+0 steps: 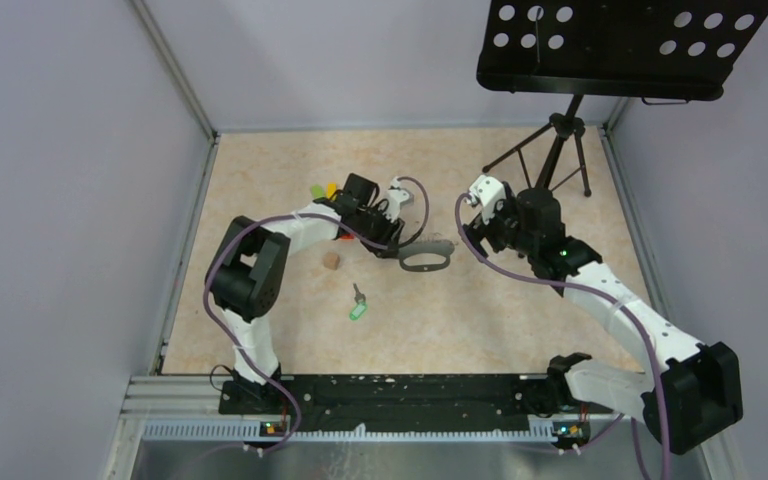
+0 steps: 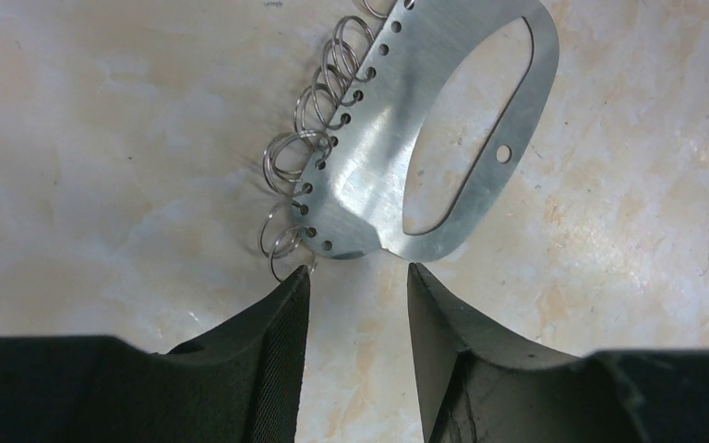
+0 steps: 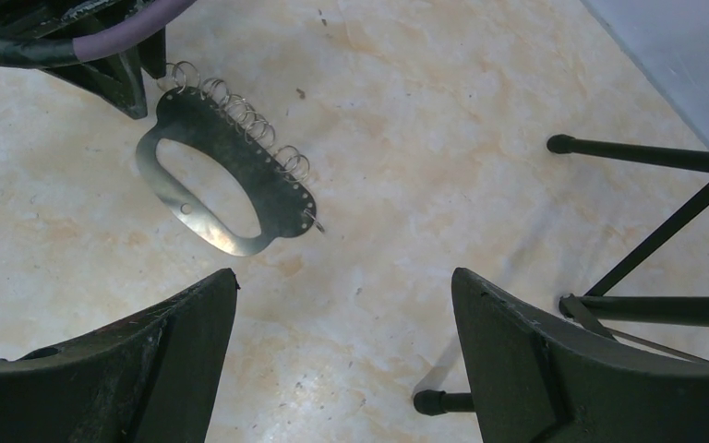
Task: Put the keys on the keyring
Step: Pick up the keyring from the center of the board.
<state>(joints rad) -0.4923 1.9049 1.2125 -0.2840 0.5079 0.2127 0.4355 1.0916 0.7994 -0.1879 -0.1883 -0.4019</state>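
The keyring (image 1: 426, 261) is a flat dark oval metal loop lying on the table centre, with a row of holes and several small wire rings along one edge. It also shows in the left wrist view (image 2: 369, 175) and the right wrist view (image 3: 231, 143). My left gripper (image 1: 398, 246) (image 2: 358, 277) is open with a narrow gap, empty, its tips right at the keyring's near end; one fingertip (image 2: 297, 281) touches a small wire ring. My right gripper (image 1: 470, 232) (image 3: 344, 277) is wide open and empty, just right of the keyring. One key with a green tag (image 1: 357, 306) lies nearer the front.
A tan round lump (image 1: 331, 261) lies left of the keyring. Green and yellow tags (image 1: 324, 189) lie behind the left arm. A black music stand (image 1: 620, 45) on a tripod (image 1: 560, 150) stands at the back right; its legs (image 3: 646, 152) are close to my right gripper. Walls bound the table.
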